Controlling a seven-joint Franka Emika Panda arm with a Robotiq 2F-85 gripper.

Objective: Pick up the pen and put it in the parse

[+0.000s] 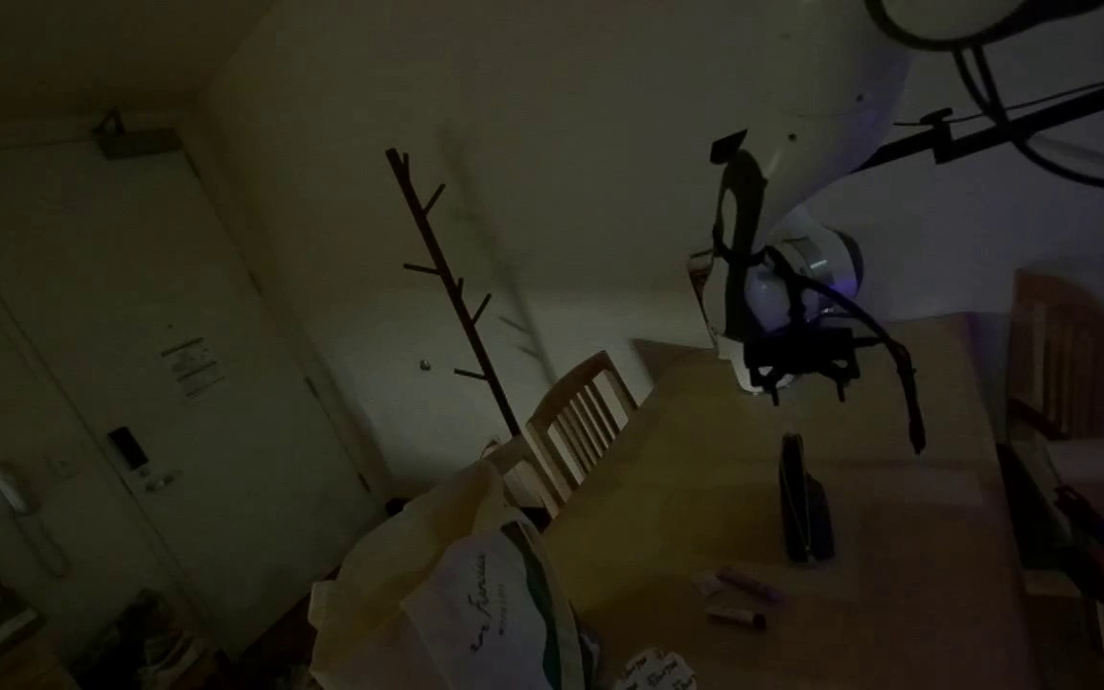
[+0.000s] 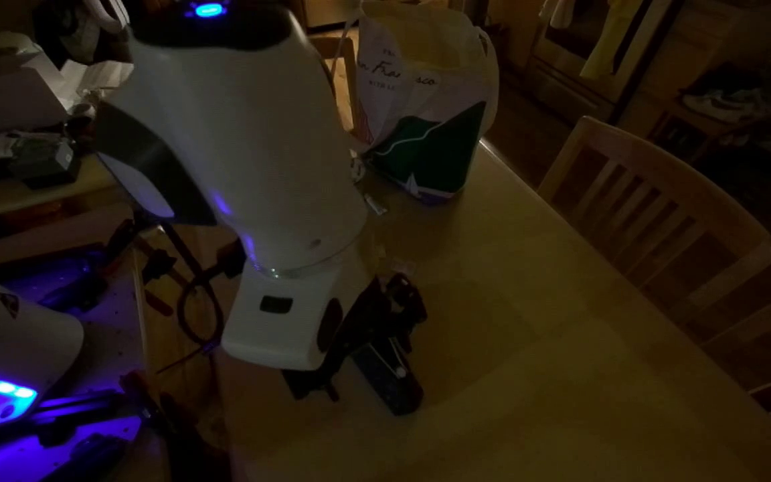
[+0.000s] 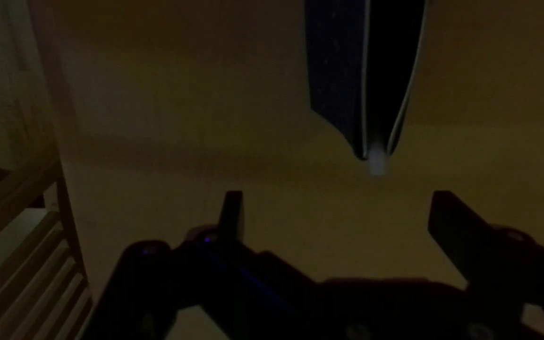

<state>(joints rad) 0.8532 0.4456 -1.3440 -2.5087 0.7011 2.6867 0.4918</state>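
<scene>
Pen (image 1: 736,619), as I take it, is the slim piece with a dark end lying loose on the worktop (image 1: 926,575); a second slim piece (image 1: 749,584) lies just beside it, and in this gloom I cannot be sure which one I am after. My claw (image 3: 338,198) stands wide apart, only wood showing between its fingers (image 3: 232,213), and hangs above the worktop past the far end of the pouch (image 1: 806,508), as seen in an exterior view. So I judge that both picking and placing are left to do. The pouch at least looks ready: mouth upward, zip edges parted, though too black inside to tell whether anything lies there.

As for room, the pen lies between the pouch and the shopping bag (image 1: 514,613), apart from both, so I expect space for my fingers; coming in skewed, I could pinch the second slim piece too. A round printed thing (image 1: 657,669) sits near the bag. In the wrist view the worktop's edge runs down the left, with a chair (image 3: 26,269) beyond it. A black cable (image 1: 910,402) dangles beside my claw and might sweep the pouch over, so I would travel high and descend straight.
</scene>
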